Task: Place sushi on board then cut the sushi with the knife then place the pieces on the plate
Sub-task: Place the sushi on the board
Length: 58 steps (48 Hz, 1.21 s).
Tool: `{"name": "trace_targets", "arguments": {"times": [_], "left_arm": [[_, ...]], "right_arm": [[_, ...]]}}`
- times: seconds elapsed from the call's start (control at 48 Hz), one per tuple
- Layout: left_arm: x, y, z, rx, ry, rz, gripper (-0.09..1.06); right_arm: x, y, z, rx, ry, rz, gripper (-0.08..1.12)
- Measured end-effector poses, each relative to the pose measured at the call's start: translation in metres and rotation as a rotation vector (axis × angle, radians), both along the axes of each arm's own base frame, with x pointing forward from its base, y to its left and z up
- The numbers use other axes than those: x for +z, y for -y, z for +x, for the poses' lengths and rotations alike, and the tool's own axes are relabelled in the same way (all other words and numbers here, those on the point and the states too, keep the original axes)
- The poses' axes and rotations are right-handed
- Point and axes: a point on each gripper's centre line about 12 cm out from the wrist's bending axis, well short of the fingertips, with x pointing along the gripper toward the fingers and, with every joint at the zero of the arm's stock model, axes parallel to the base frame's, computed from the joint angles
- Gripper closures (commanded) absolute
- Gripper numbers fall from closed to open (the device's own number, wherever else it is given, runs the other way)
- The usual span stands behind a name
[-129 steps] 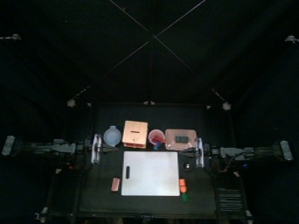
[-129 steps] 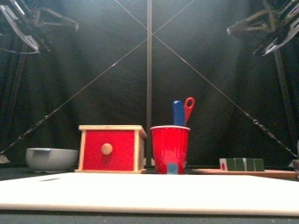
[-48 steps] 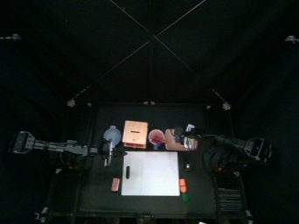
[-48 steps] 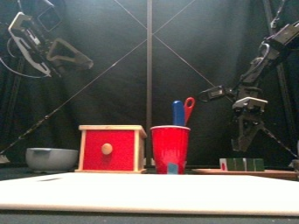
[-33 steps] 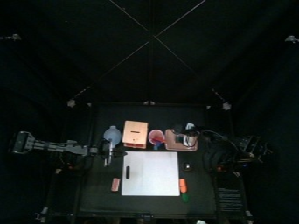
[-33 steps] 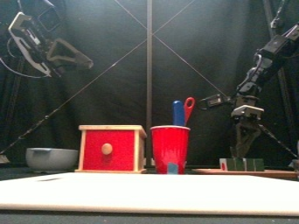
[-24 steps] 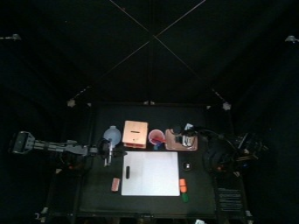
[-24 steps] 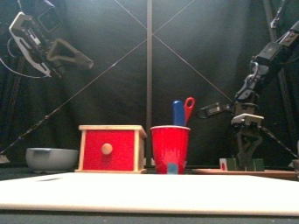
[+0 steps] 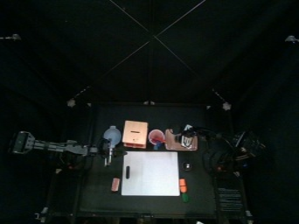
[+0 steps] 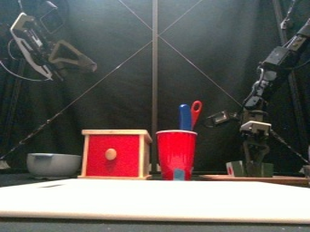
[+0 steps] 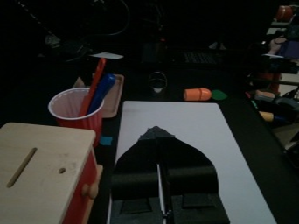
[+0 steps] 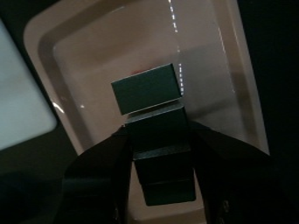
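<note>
The dark green sushi roll (image 12: 149, 93) lies on the pink tray (image 12: 87, 52) at the back right of the table, and shows low at the right in the front view (image 10: 251, 169). My right gripper (image 12: 160, 131) is down over the roll with a jaw on either side, open; I cannot tell whether the jaws touch it. From above, that gripper (image 9: 187, 138) covers part of the tray (image 9: 176, 140). The white board (image 9: 152, 173) lies bare in front. A red cup (image 10: 177, 154) holds the blue and red knives (image 10: 188, 115). My left gripper (image 11: 156, 133) hangs shut above the board's left side.
A wooden box (image 9: 135, 134) with a red drawer front (image 10: 111, 155) stands left of the cup, and a blue-grey bowl (image 10: 53, 164) left of that. An orange toy (image 9: 183, 185) and a green one (image 9: 184, 196) lie off the board's right edge, a pink one (image 9: 114, 183) off its left.
My right gripper has come down from above the tray onto the sushi roll, and its jaws have narrowed. The left arm has stayed where it was.
</note>
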Motion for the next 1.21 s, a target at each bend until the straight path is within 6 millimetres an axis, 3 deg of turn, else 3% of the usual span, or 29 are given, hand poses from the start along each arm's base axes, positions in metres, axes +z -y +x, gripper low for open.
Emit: {"name": "trace_targets", "arguments": {"times": [0.208, 0.312, 0.812, 1.208], "left_arm": [[0.0, 0.0, 0.0, 0.0, 0.0, -0.002, 1.0], [0.0, 0.0, 0.0, 0.0, 0.0, 0.002, 1.0], [-0.002, 0.0, -0.001, 0.001, -0.006, 0.001, 1.0], [-0.004, -0.005, -0.002, 0.023, -0.012, -0.009, 1.0]], "right_arm": [[0.039, -0.026, 0.009, -0.167, 0.158, 0.074, 0.49], [0.046, -0.041, 0.011, -0.236, 0.192, 0.125, 0.49], [0.044, -0.127, 0.028, -0.498, 0.251, 0.35, 0.49], [0.032, -0.159, 0.07, -0.672, 0.252, 0.336, 0.49]]}}
